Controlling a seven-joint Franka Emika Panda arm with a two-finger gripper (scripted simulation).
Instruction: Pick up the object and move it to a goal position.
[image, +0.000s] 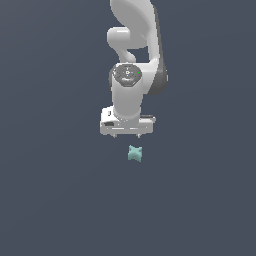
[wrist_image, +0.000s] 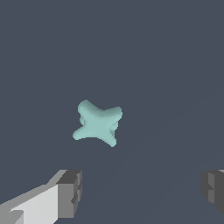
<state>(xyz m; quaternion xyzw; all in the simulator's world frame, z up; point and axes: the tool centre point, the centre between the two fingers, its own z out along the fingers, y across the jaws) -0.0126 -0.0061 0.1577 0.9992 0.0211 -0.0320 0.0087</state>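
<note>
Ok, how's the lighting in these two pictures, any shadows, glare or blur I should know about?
Exterior view: flat, even render light, no cast shadow under the teal star block, soft shading on the white arm, nothing blurred. Wrist view: also sharp, the block shows gentle shading in its creases, no glare; the open end effector has its grey fingers cut off by the frame edge.

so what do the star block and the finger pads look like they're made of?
Star block: matte teal, plastic- or rubber-like; soft shading, no glints, rounded lobes. It's a render, so the material is a guess.
Finger pads: dull dark grey, rubber-like, faintly ridged, on a glossy white tool body that looks like painted plastic or metal.
</note>
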